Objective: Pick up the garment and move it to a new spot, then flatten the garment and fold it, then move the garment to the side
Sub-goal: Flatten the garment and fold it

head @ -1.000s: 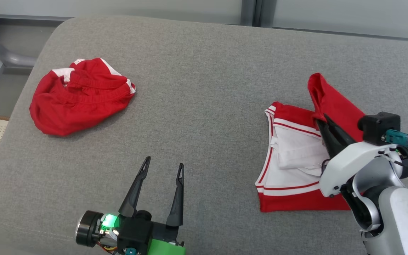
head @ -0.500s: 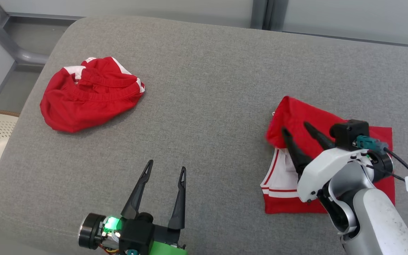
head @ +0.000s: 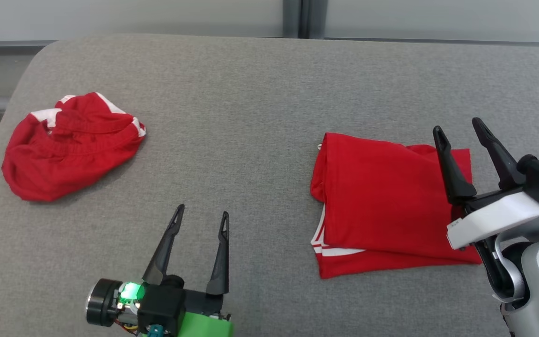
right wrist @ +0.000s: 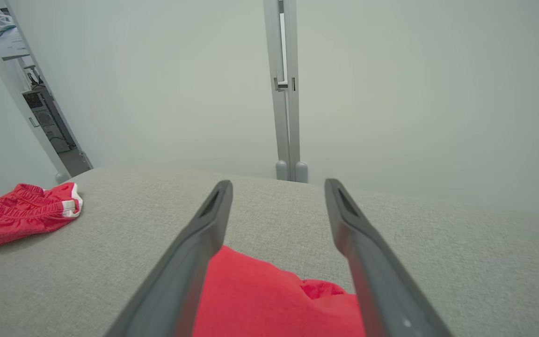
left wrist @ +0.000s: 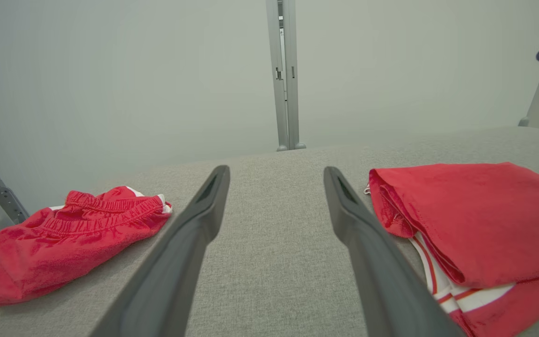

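We see the folded garment (head: 386, 206) lying flat on the right of the grey cushion (head: 251, 103), well clear of its far edge. The crumpled garment (head: 68, 145) sits at the left, close to the cushion's rounded left edge. Between the two runs a wide bare stretch of cushion. Our right gripper (head: 457, 125) hangs over the folded garment's right edge, fingers spread wide and holding nothing. Our left gripper (head: 202, 210), near and left of centre, is likewise spread wide and empty over bare cushion. We count two red garments, two grippers and one cushion.
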Controlling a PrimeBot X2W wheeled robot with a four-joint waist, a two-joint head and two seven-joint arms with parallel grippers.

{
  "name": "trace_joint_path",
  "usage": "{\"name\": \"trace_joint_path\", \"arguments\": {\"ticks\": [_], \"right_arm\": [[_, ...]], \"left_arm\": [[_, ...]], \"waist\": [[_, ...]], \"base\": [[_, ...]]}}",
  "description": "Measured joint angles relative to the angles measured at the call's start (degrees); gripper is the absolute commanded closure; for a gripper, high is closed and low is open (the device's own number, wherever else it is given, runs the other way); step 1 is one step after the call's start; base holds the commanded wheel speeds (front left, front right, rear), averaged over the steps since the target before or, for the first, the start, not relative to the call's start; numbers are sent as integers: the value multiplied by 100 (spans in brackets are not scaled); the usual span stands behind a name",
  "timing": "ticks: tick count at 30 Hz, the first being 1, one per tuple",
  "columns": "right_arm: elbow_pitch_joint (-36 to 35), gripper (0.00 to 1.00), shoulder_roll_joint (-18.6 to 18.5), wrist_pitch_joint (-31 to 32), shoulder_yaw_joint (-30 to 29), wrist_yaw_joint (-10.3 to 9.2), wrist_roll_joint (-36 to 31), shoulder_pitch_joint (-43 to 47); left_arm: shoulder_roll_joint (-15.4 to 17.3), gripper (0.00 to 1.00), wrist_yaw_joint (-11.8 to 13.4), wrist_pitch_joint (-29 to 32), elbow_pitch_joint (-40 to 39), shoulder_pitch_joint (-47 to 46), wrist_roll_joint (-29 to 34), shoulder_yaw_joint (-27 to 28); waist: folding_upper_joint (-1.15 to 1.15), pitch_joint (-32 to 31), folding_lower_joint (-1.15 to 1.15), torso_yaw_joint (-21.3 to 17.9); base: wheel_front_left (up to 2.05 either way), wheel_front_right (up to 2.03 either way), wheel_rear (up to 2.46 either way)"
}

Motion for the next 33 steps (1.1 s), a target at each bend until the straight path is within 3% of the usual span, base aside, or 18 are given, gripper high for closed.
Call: {"name": "trace_joint_path", "arguments": {"ticks": [5,8,11,16,33], "right_arm": [[681,0,-134,-1235,13,3,80,22],[1127,0,-111,-1600,44,0,-71,15],[1316,0,-23,-1657,30,0,-301,14],[1024,0,159,-1680,-12,1,-605,186],[1038,0,489,-1681,87,2,-896,1147]], "left_arm": [[2,0,-37,-2,-25,1,-136,264],[-3,0,-45,-8,-45,5,-188,424],[-16,0,-70,-8,-60,43,-278,600],[-69,0,-146,-8,-19,129,-434,839],[-126,0,-388,-9,110,810,-592,1312]], "waist": [[0,-2,0,-408],[0,-11,0,-645],[0,-33,0,-862],[0,-107,0,-1104],[0,-897,0,-1051]], "base": [[0,0,0],[0,0,0],[0,0,0],[0,0,0],[0,0,0]]}}
